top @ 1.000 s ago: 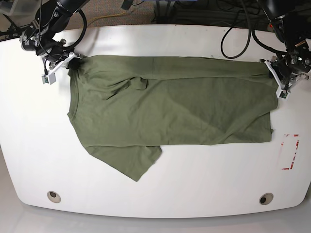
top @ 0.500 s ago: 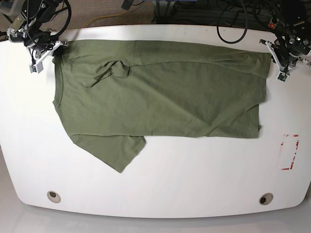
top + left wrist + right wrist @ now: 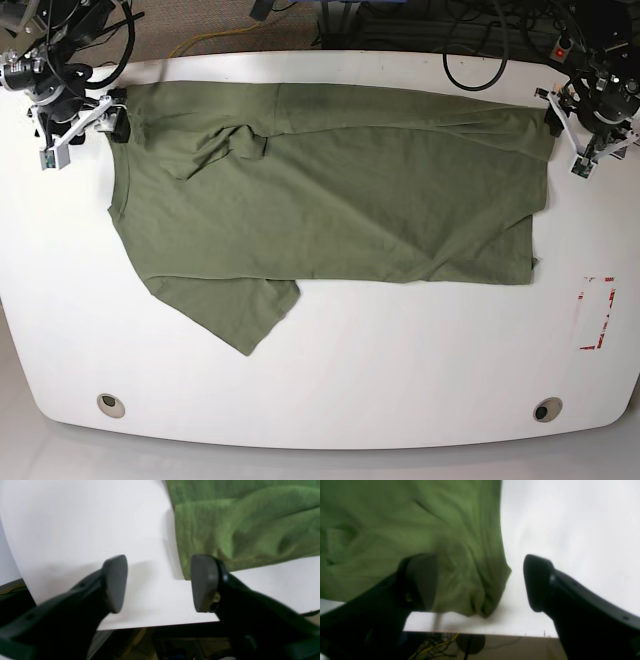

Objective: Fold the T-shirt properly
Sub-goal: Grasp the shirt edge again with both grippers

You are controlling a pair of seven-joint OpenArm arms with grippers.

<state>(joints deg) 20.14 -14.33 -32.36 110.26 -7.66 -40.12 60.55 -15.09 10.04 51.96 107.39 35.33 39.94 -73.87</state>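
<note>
A: We see the T-shirt (image 3: 330,180) spread across the desk's (image 3: 400,370) upper half, both end effectors open beside its top corners.

B: We smooth that bunched sleeve before folding.

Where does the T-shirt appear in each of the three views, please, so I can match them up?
Base: the T-shirt lies spread across the table's far half.
Left wrist: its corner fills the upper right, beside the open left gripper.
Right wrist: it fills the left, its corner between the open right gripper fingers.
Shared landmark: the white table edge.
</note>
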